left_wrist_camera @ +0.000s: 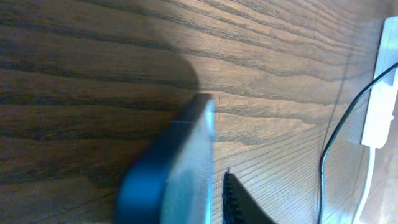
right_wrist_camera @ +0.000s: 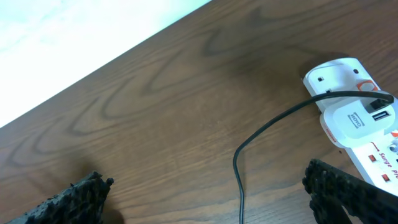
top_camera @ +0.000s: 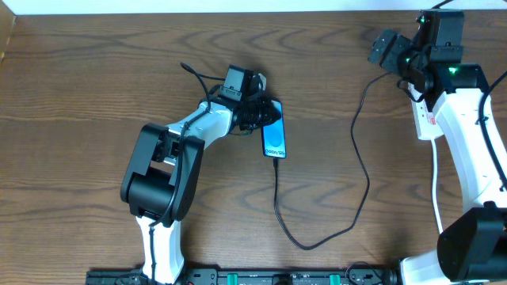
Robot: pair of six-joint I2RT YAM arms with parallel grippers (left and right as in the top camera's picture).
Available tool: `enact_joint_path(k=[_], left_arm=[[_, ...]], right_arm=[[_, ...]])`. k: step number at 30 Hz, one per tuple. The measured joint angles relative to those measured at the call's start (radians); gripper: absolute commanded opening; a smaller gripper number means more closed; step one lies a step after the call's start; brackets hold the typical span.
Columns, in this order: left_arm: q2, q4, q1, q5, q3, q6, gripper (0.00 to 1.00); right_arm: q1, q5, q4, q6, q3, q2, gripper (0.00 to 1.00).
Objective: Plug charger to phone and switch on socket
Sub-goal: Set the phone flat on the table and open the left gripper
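The left gripper is reaching in from the lower left of the overhead frame to the upper left edge of the phone, which is lying just right of centre on the wooden worktop with its blue screen facing up. In the left wrist view the phone is filling the lower middle as a blurred blue slab, and one dark ridged finger is showing just beside its right edge. The other finger is hidden behind the phone, so it cannot be told whether the jaws are pressing on it or only flanking it. The charger is meeting the phone's lower end, dropping toward the bottom of the frame, looping right and climbing toward the upper right, where the white socket is lying partly under the right arm. The right gripper is hanging at the upper right, above and left of the socket's visible part. Its jaws are standing wide apart and empty in the right wrist view, one at each lower corner. There the charger is running into a white plug block seated on the socket at the right edge. The position of the socket's switches cannot be made out.
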Motion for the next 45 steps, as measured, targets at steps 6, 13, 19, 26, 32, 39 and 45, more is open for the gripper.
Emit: enact_joint_path(k=[6, 13, 19, 26, 32, 39, 45], left_arm=[[0.000, 0.000, 0.000, 0.000, 0.000, -0.005, 0.38], [-0.001, 0.004, 0.000, 0.021, 0.011, -0.006, 0.73], [-0.001, 0.003, -0.001, 0.028, 0.014, -0.005, 0.78], [-0.003, -0.023, -0.002, 0.010, 0.023, -0.009, 0.79], [-0.009, -0.049, 0.007, -0.007, 0.026, -0.010, 0.79], [-0.018, -0.085, 0.026, -0.041, 0.030, -0.036, 0.80], [-0.035, -0.130, 0.027, -0.122, 0.033, -0.039, 0.80]], right_arm=[[0.000, 0.000, -0.004, 0.000, 0.000, 0.000, 0.99], [0.000, 0.000, -0.006, 0.000, 0.000, 0.000, 0.99], [0.000, 0.000, -0.007, -0.002, 0.000, 0.000, 0.99], [0.000, 0.000, -0.015, -0.003, 0.000, 0.000, 0.99], [0.000, 0.000, -0.018, -0.003, 0.000, 0.000, 0.99], [0.000, 0.000, -0.018, -0.003, 0.000, 0.000, 0.99], [0.000, 0.000, -0.018, -0.003, 0.000, 0.000, 0.99]])
